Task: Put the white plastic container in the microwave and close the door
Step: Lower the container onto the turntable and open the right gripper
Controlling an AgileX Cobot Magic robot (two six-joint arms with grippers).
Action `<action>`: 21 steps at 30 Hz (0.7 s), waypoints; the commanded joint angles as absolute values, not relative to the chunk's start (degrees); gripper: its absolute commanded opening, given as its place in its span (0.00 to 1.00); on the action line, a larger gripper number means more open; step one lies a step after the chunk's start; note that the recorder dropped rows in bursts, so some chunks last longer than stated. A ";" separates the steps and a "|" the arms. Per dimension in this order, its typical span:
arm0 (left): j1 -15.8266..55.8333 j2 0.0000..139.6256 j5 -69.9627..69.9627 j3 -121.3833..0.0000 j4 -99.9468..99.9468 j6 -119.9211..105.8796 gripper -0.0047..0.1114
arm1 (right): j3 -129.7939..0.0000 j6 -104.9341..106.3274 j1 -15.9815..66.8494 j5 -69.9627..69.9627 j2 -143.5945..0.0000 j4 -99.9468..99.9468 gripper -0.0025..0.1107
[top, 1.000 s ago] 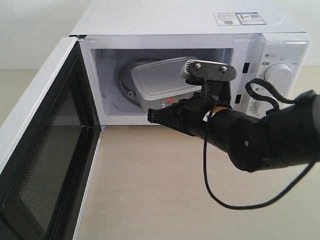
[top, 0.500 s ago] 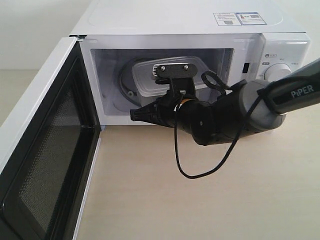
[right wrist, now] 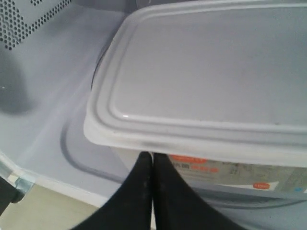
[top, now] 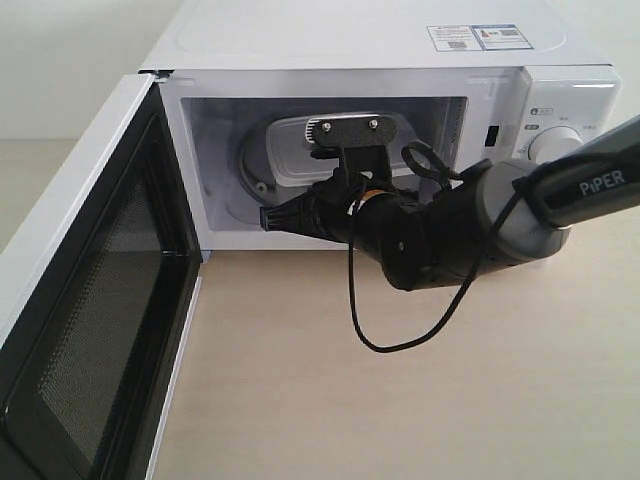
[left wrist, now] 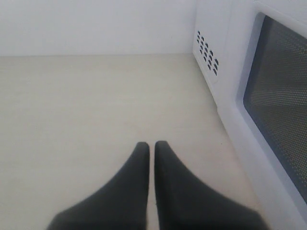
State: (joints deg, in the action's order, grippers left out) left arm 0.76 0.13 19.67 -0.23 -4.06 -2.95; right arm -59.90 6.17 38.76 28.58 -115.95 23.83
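With right jaws pressed together, empty, noses against the white plastic container (right wrist: 201, 96), apparently seating it deeper in the microwave (top: 350, 40); door (top: 90, 300) swung wide for access.

Exterior: right arm (top: 450, 230) and its camera bracket (top: 350, 130) cover most of the white plastic container (top: 287, 155); only part of the lid shows. Door (top: 90, 300) cut off by left and bottom edges. Stickers (top: 478, 37) too small to read. Right wrist: container label (right wrist: 211, 165) blurred, unreadable.
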 commanded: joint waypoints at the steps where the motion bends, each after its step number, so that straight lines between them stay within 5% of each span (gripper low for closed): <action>1: 0.75 0.00 19.52 0.00 -4.02 -3.07 0.08 | -60.10 6.73 38.42 28.10 -115.71 23.89 0.02; 21: 0.75 0.00 19.52 0.00 -4.02 -3.07 0.08 | -37.22 9.07 45.79 24.88 -94.07 24.27 0.02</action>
State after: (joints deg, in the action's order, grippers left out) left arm 0.76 0.13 19.67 -0.23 -4.06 -2.95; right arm -41.65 8.51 44.28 23.60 -98.73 24.41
